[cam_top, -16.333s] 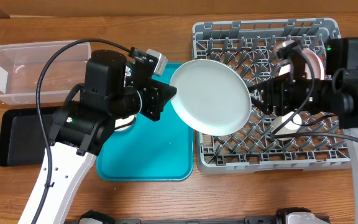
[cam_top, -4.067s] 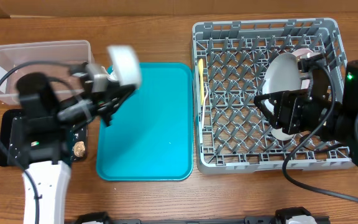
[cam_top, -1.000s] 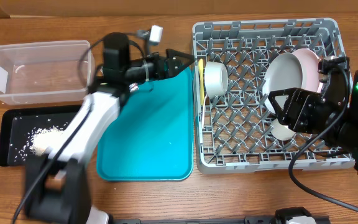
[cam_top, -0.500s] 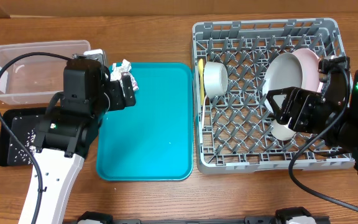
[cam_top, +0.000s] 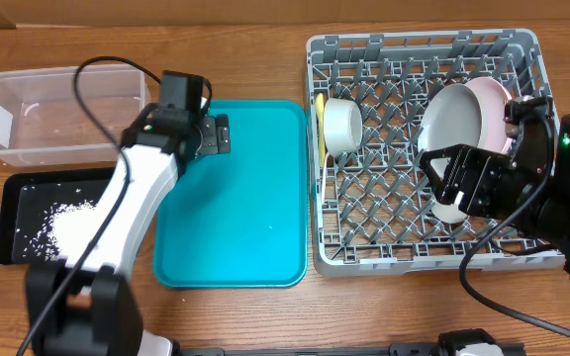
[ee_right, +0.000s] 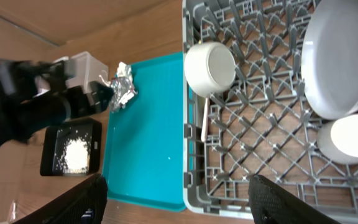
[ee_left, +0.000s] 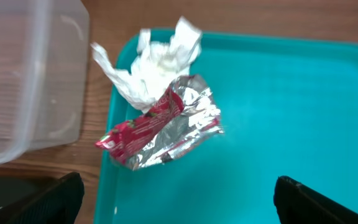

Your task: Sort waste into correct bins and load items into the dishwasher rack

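The foil wrapper (ee_left: 166,124) and the white tissue (ee_left: 160,59) lie together in the teal tray's far left corner, right in front of my open, empty left gripper (ee_left: 179,205). In the overhead view that gripper (cam_top: 218,134) hides them. The clear tub (cam_top: 62,114) stands left of it. Rice (cam_top: 67,220) lies in the black tray (cam_top: 18,203). The rack (cam_top: 424,252) holds the cup (cam_top: 342,124), yellow utensil (cam_top: 320,129), grey plate (cam_top: 453,119), pink plate (cam_top: 495,99) and bowl (ee_right: 353,137). My right gripper (cam_top: 441,180) hovers open over the bowl, holding nothing.
The teal tray (cam_top: 245,208) sits between the bins and the rack, with only a few specks on its middle. Bare wooden table (cam_top: 226,49) shows behind and in front. Cables loop from both arms.
My left arm drew back from the rack's cup and now sits over the teal tray's far left corner by the waste. The right gripper's jaws have spread wider above the bowl.
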Available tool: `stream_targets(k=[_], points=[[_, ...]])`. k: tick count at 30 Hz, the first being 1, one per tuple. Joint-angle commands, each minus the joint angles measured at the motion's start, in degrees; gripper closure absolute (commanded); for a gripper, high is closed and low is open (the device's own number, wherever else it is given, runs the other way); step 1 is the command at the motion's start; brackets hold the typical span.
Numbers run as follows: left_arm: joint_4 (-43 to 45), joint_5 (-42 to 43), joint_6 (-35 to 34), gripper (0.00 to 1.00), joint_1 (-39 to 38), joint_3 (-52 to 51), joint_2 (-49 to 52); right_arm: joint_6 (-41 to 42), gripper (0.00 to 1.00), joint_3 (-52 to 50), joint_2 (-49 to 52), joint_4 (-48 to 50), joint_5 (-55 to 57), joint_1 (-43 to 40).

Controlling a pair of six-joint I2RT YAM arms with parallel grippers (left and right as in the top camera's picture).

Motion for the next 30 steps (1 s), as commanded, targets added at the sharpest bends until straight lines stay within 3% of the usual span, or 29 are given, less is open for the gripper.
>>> stream_targets(k=[1,7,9,12,14,18,22,26,30], points=[[2.36,-4.22,1.31,0.0,0.26,0.48,5.44,-0.24,0.24,0.24,-0.02,-0.5,0.24,-0.07],[5.27,-5.75,1.22,0.07,0.48,0.48,11.69,-0.35,0.24,0.22,0.04,-0.52,0.26,-0.07],[5.2,-4.9,1.29,0.27,0.48,0.48,12.52,-0.35,0.24,0.22,0.02,-0.5,0.26,-0.07],[3.21,-0.79,2.4,0.8,0.46,0.92,11.98,-0.35,0.24,0.24,0.02,-0.55,0.26,-0.07],[0.7,3.43,2.32,0.93,0.46,1.86,10.36,-0.35,0.24,0.22,0.02,-0.59,0.26,-0.07],[-6.47,7.8,2.05,0.96,0.46,5.27,5.03,-0.35,0.24,0.24,0.02,-0.72,0.26,-0.07],[-13.03,3.26,1.57,0.96,0.9,10.58,-1.95,-0.35,0.24,0.24,0.02,-0.72,0.26,-0.07],[-12.66,-5.75,4.2,0.96,3.8,12.94,-7.13,-0.35,0.23,0.22,0.02,-0.79,0.28,-0.07],[-9.9,-7.45,6.32,0.96,10.19,12.87,-7.02,-0.35,0.24,0.22,0.02,-1.31,1.64,-0.07]])
